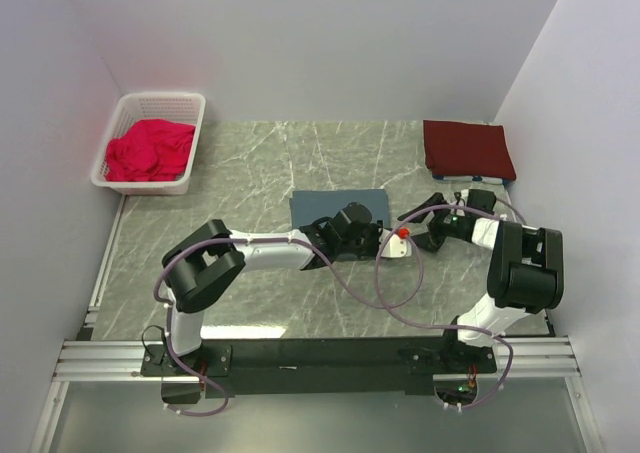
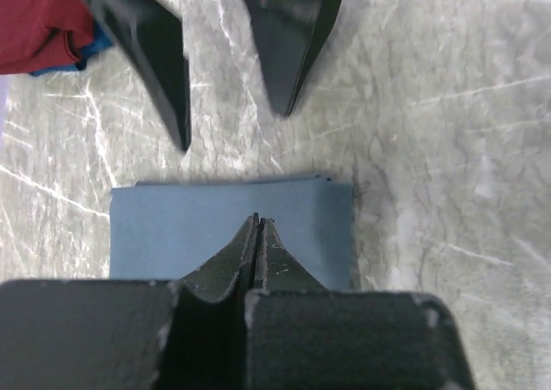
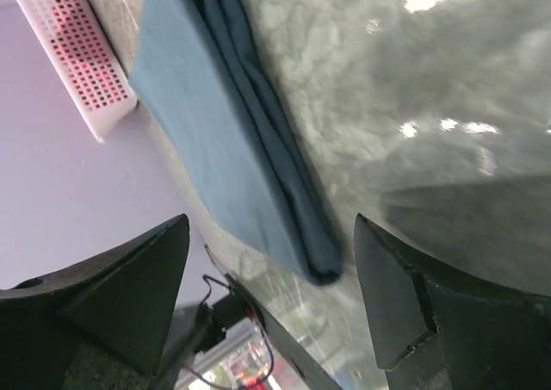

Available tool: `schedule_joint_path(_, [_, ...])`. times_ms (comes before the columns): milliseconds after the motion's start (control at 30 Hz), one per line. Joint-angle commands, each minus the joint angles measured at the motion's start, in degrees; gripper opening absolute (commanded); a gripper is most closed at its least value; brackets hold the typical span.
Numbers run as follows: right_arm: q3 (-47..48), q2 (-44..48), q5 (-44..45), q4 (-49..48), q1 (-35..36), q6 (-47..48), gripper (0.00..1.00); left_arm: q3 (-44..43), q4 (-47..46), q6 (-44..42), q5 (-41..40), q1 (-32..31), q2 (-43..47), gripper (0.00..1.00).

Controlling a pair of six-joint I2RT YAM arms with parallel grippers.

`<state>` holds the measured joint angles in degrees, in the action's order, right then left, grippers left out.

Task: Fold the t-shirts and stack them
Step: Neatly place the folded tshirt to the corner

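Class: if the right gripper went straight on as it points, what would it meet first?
Probably the blue shirt: its folded edge lies ahead of the open right gripper, though depth is unclear.

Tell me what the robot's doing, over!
Left fingers shut over folded slate-blue cloth t-shirt. Right fingers open beside it. Folded dark maroon cloth t-shirt far right, unstacked. Nothing between them.

No readable text, label, brand, number or sign appeared in any view; nothing was printed on the shirts, the basket, the arms or the table.
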<state>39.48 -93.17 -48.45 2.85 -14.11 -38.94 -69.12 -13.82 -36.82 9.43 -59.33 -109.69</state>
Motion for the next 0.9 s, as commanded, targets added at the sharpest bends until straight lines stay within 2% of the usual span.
schedule_joint_path(0, [-2.0,1.1,3.0,-10.2,3.3,-7.5,0.84,-1.4,-0.8,2.4,2.3,0.4,1.9,0.00])
schedule_joint_path(100, [-2.8,0.7,4.8,-11.9,4.0,-8.7,0.84,-3.7,5.1,1.8,4.5,0.4,1.3,0.01])
schedule_joint_path(133, [-2.5,0.6,5.0,-11.6,3.9,-8.4,0.84,-4.6,7.3,1.1,5.6,0.4,0.4,0.05])
schedule_joint_path(167, [-2.0,0.5,5.2,-10.4,3.8,-8.0,0.84,-5.2,8.2,1.1,6.6,0.2,0.2,0.21])
schedule_joint_path(200, [-1.6,0.5,5.2,-9.8,3.6,-7.6,0.84,-4.9,8.7,0.8,7.1,-0.2,-0.2,0.29])
schedule_joint_path(300, [-0.4,1.0,5.0,-8.4,2.8,-6.6,0.83,-2.7,7.0,-1.5,7.1,-0.6,-1.4,0.42])
schedule_joint_path(700, [-1.4,-0.3,4.4,-7.9,2.2,-6.0,0.82,-6.7,9.3,-3.4,5.4,-0.3,-9.3,0.38])
schedule_joint_path(867, [-2.0,-0.9,4.1,-8.5,2.2,-5.9,0.82,-5.2,7.2,-3.7,4.5,0.2,-8.3,0.38])
